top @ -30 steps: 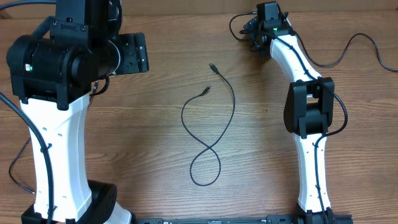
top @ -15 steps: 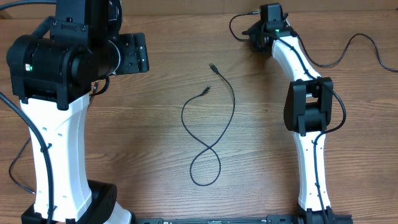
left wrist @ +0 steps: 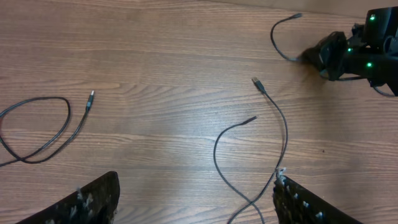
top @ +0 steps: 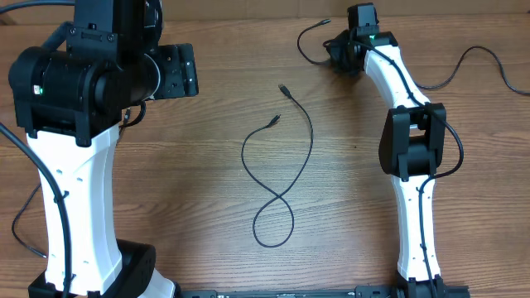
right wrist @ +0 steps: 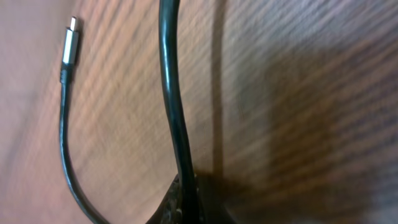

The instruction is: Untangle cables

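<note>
One thin black cable point(top: 291, 157) lies loose in the table's middle, crossing itself into a loop near the front, with both plug ends apart at the back. In the left wrist view the same cable point(left wrist: 281, 127) runs down between my fingers point(left wrist: 311, 202). A second cable point(left wrist: 46, 127) curls at the left of that view. My left gripper point(left wrist: 196, 208) hangs open high above the wood, holding nothing. At the back right, my right gripper point(top: 338, 56) is shut on a third cable point(right wrist: 174, 112), whose silvery tip point(right wrist: 70, 46) lies free on the table.
A thicker black wire point(top: 472, 62) trails across the back right corner from the right arm. The left arm's bulky black body point(top: 83, 74) covers the back left of the table in the overhead view. The table's far edge runs just behind the right gripper.
My right gripper has shut on the cable at the back right. That cable's free end has swung out to the left and straightened. The left arm and the middle cable have not moved.
</note>
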Available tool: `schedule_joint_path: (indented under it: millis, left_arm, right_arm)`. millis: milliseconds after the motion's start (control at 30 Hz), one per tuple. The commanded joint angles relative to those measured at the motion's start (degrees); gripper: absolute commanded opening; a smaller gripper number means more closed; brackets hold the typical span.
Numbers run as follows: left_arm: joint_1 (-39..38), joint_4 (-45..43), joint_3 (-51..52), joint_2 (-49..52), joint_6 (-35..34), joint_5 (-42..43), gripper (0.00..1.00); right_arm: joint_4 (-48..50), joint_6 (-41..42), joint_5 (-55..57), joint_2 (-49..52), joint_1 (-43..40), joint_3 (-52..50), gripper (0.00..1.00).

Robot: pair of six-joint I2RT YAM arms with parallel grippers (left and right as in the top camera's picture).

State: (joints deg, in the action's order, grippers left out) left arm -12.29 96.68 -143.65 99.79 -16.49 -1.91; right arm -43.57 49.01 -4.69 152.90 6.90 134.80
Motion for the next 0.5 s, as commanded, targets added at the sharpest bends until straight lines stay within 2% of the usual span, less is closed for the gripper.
schedule_joint_path:
  millis: [0, 233, 467]
  left_arm:
    - [-0.2, 0.1, 0.8, 0.2, 0.7, 0.5, 0.79]
    - [-0.2, 0.1, 3.4, 0.2, 0.7, 0.5, 0.77]
    - [-0.2, -0.1, 5.6, 0.2, 0.7, 0.0, 0.77]
  right_arm:
    - [-2.3, -12.9, -1.6, -3.8, 0.3, 1.4, 0.04]
    - [-4.2, -21.1, -1.6, -12.7, -5.6, 7.9, 0.04]
    - [1.7, -28.3, -4.9, -14.3, -17.5, 11.9, 0.04]
